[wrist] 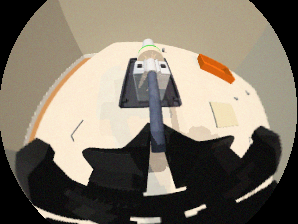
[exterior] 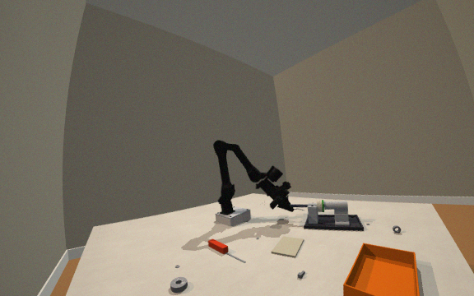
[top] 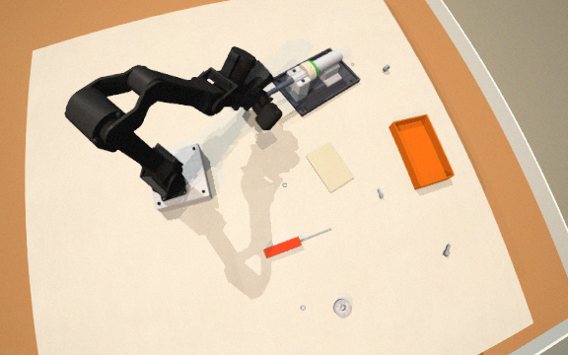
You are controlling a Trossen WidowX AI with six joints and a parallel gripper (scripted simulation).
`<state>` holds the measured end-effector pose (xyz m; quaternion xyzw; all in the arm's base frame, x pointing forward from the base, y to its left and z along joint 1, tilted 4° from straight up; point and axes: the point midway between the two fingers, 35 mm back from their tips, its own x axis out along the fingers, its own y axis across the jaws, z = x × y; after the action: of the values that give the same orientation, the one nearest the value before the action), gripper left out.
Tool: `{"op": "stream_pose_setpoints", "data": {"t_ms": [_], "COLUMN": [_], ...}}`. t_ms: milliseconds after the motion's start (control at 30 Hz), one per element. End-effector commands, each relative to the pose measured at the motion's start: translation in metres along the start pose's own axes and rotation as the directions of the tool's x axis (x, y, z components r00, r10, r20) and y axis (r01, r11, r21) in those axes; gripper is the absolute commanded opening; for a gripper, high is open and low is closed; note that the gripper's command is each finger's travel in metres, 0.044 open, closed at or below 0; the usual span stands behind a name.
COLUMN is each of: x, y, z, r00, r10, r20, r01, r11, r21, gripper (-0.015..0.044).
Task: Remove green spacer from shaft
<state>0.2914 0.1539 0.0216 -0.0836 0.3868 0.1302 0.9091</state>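
Observation:
My gripper is shut on the near end of the dark blue-grey shaft. The shaft runs through the pale grey two-post support towards the white cylindrical housing. The thin green spacer sits upright in line with the shaft, against the housing's near end. Cream spacers fill the space between it and the support. The shaft inside the spacers and housing is hidden.
The dark base plate carries the support and housing. An orange bin stands beyond a beige card. A red-handled screwdriver, a grey ring and small bolts lie about.

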Motion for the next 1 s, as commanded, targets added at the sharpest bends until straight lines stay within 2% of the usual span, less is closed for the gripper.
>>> {"op": "stream_pose_setpoints", "data": {"t_ms": [0, 967], "x": [-0.0006, -0.0027], "y": [-0.0006, -0.0005], "z": [-0.0003, -0.0025], "r00": [1.000, 1.000], "r10": [-0.004, -0.004], "r20": [0.001, 0.001], "r01": [0.004, 0.004], "r11": [1.000, 1.000], "r21": [0.004, 0.004], "gripper": [0.0000, 0.0000]}}
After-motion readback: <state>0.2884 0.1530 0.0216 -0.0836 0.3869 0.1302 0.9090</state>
